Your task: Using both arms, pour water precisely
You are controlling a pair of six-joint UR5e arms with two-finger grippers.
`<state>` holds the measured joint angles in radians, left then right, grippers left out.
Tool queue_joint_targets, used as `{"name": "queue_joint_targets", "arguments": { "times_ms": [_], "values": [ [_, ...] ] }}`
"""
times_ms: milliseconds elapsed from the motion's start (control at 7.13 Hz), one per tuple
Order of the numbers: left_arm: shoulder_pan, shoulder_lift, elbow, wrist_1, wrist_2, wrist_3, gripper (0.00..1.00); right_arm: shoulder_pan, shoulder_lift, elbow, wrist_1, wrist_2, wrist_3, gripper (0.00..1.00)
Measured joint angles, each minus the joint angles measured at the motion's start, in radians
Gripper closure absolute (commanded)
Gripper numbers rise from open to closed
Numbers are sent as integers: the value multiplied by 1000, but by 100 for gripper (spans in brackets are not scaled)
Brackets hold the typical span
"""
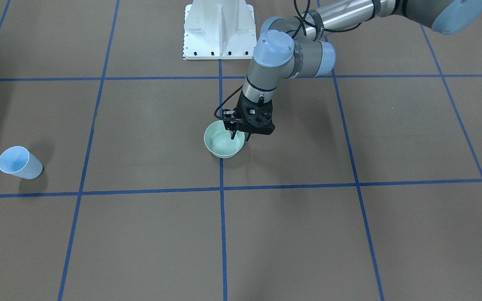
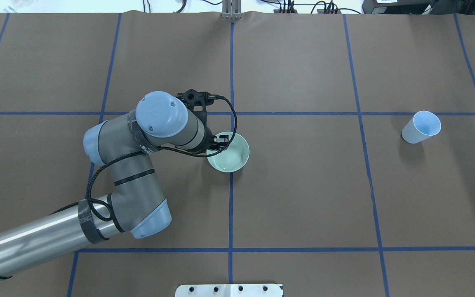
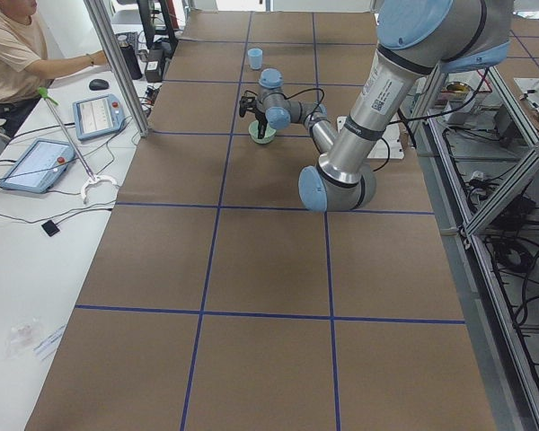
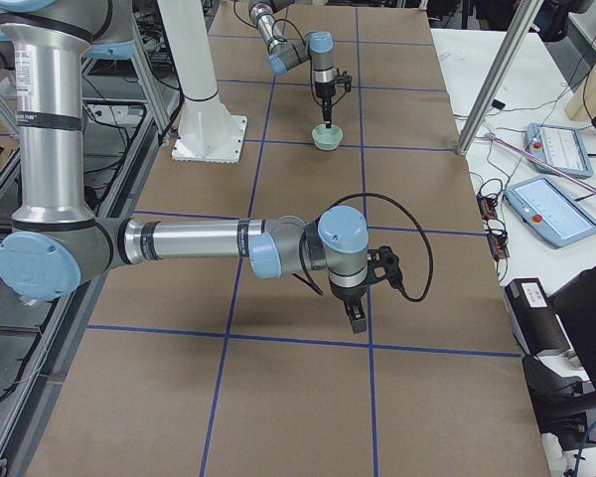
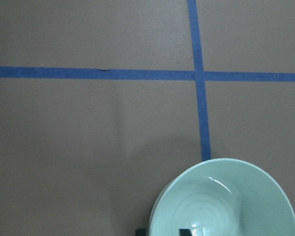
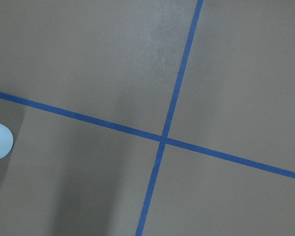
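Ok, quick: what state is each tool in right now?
Left tool: astride the rim of the green bowl; it is opening, not clamped.
Right tool: seen only in the side view; empty, but whether it is open or closed cannot be told.

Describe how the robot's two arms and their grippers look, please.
The left arm and right arm are alike: grey-silver tubes with pale blue round joint caps. A black cable loops along each wrist, held by black tape bands. The left arm bears a white label. The left gripper and right gripper are black.
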<state>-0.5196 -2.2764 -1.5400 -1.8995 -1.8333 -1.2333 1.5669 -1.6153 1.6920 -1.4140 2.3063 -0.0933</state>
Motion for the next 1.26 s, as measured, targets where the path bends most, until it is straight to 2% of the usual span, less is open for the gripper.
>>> {"name": "queue_joint_targets", "arguments": {
  "times_ms": [281, 561, 842, 982, 1263],
  "values": [
    [-18, -1, -33, 23, -7, 6, 0, -1, 1, 3, 1, 1, 1, 0],
    [-79, 45, -139, 133, -52, 76, 0, -4, 7, 18, 5, 5, 52, 0],
    [-163, 216, -318, 215, -99, 263, 0, -39, 9, 76, 32, 15, 226, 0],
    [-237, 309, -374, 226, -150, 375, 0, -80, 9, 122, 47, 13, 353, 0],
    [-424, 470, -406, 233, -257, 669, 0, -189, 9, 218, 58, -31, 584, 0]
  ]
}}
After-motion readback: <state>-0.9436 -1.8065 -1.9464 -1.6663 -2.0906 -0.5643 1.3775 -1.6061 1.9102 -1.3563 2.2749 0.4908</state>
